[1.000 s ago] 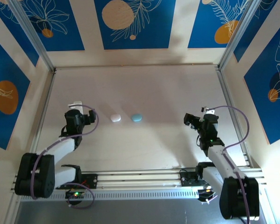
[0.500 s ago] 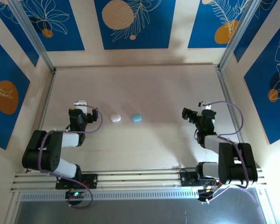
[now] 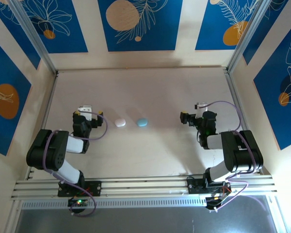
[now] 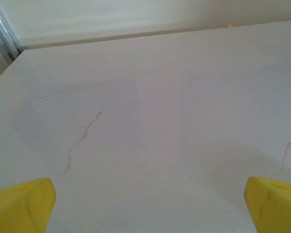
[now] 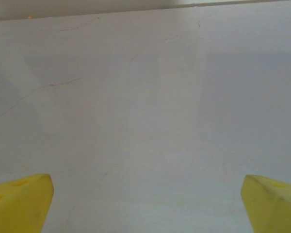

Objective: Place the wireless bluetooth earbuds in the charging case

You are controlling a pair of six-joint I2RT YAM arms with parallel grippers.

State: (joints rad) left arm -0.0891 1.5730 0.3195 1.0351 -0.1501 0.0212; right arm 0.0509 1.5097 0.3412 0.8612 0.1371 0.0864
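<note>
A small white oval plastic charging case (image 3: 120,123) lies on the pale tabletop (image 3: 150,92). A pale blue oval case (image 3: 142,122) sits just right of it. The left gripper (image 3: 83,110) is near the white case's left and the right gripper (image 3: 187,117) well to its right. Both have their yellow fingers (image 4: 20,204) spread wide.

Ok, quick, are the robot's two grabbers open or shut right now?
The yellow-tipped left gripper is open, holding nothing.
The yellow-tipped right gripper is open too, holding nothing.
</note>
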